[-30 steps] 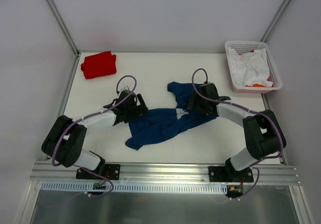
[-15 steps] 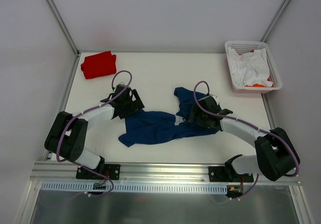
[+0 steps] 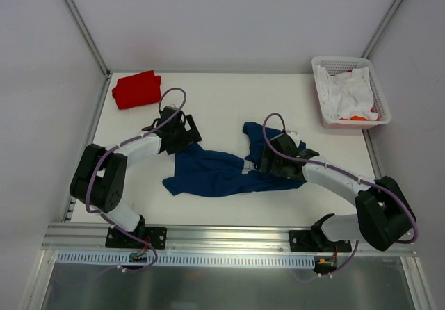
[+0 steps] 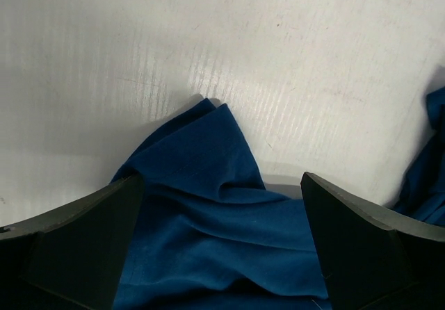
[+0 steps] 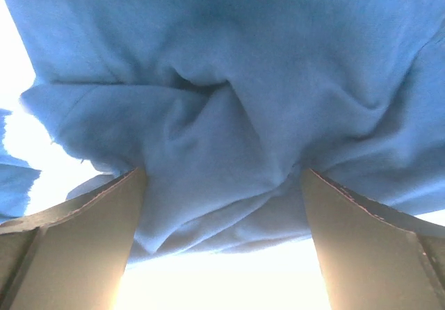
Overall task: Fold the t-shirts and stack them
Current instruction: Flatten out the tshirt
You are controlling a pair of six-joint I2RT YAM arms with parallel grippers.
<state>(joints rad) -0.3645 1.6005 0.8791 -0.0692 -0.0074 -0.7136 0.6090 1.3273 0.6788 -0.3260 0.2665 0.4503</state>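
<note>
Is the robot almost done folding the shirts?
Not yet. The red shirt lies folded in the far left corner, so that looks done. The blue shirt is crumpled in the middle, with the left gripper and right gripper open over its two ends. Left to do: fold it and stack it with the red one.

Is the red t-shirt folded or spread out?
Folded: the red t-shirt lies as a compact bundle at the table's far left corner.

Navy blue t-shirt: plain where visible, with a small white patch near its middle. Red t-shirt: plain. Table: white. Basket: white lattice, holding white cloth and an orange scrap. Left arm and right arm: black and white, with purple cables.
</note>
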